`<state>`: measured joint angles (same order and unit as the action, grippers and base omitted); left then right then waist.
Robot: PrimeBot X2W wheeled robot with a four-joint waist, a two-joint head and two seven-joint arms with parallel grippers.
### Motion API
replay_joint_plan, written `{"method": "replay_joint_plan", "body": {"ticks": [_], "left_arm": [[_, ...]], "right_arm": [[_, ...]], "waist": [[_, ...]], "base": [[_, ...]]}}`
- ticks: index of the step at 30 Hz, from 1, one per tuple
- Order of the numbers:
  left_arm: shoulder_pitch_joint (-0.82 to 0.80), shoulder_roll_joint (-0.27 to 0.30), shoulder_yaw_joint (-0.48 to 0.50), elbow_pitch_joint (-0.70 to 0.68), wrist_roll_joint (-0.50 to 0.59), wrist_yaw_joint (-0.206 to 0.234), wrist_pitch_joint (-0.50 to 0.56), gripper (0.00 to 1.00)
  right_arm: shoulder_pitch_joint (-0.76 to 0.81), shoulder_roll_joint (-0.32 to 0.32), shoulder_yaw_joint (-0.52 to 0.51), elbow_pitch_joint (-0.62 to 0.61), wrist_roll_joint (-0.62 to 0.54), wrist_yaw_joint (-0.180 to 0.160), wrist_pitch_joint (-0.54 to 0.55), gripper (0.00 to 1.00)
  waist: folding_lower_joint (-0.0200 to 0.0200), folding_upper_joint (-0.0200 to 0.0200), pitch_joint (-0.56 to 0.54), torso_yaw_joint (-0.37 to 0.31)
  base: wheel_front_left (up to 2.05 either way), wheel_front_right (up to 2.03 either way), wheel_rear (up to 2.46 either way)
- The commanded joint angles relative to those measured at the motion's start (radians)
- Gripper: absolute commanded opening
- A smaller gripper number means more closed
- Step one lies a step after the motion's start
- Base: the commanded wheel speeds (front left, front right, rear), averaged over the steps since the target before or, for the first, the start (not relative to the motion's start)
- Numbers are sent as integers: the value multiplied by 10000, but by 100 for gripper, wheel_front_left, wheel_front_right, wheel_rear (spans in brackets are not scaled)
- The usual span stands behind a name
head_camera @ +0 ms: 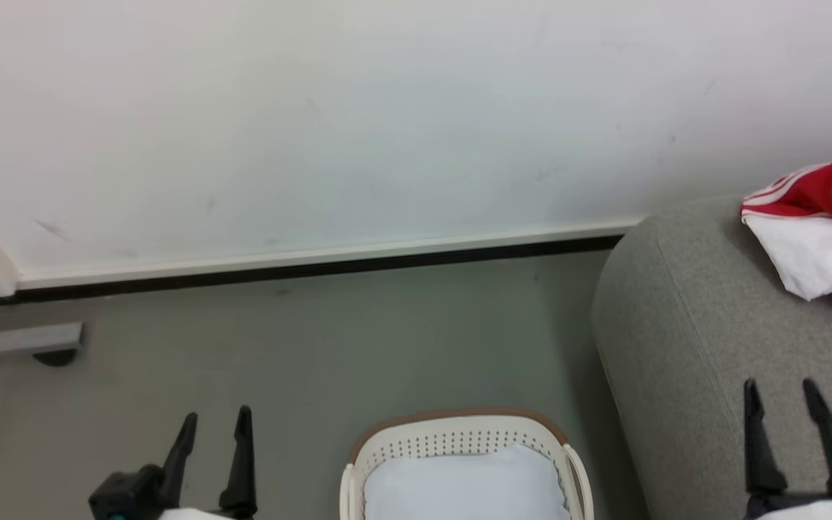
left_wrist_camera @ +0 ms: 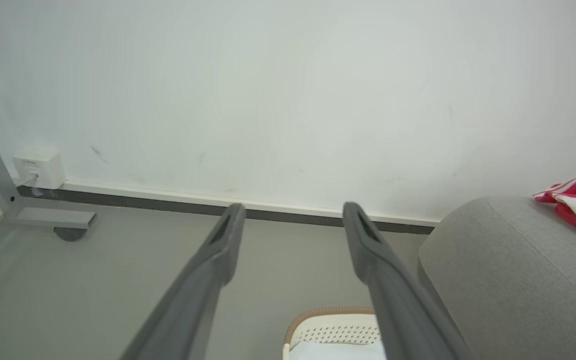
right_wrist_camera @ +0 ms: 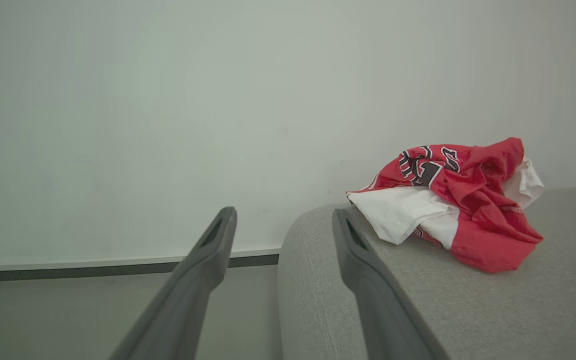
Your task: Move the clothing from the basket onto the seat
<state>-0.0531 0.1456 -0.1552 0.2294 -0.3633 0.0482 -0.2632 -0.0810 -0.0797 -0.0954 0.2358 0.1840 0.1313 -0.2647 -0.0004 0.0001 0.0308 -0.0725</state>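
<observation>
Clearly crumpled red clothing [right_wrist_camera: 483, 235] on the seat [right_wrist_camera: 518, 310], black lettering (unreadable), basket [head_camera: 459, 437] beside seat — both jaws released, empty

Basket [head_camera: 459, 437] on floor [head_camera: 315, 361], near centre, cloth [head_camera: 466, 484] in it. Seat [head_camera: 683, 347] just right of basket. Clothing [head_camera: 813, 231] heaped on seat, far right. Wall [head_camera: 387, 108] behind all. Frame foot [head_camera: 26, 339] on floor, far left. Left gripper [head_camera: 217, 414] left of basket; right gripper [head_camera: 780, 383] over seat, near.
</observation>
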Motion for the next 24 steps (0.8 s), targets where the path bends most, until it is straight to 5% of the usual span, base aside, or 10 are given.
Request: {"method": "replay_joint_plan", "body": {"ticks": [1, 12, 24], "left_arm": [[275, -96, 226, 9, 268, -164, -20, 100], [799, -687, 1072, 320, 1041, -999, -19, 100], [734, -897, 1381, 460, 1450, -1273, -20, 100]], "right_arm": [[354, 62, 102, 106, -73, -10, 9, 100], [1285, 279, 825, 474, 88, -10, 9, 100], [1226, 279, 785, 563, 115, -10, 7, 100]], "waist": [[4, -1, -384, 242], [4, -1, -731, 418], [4, -1, -703, 517]], "base": [[0, 0, 0], [0, 0, 0], [0, 0, 0]]}}
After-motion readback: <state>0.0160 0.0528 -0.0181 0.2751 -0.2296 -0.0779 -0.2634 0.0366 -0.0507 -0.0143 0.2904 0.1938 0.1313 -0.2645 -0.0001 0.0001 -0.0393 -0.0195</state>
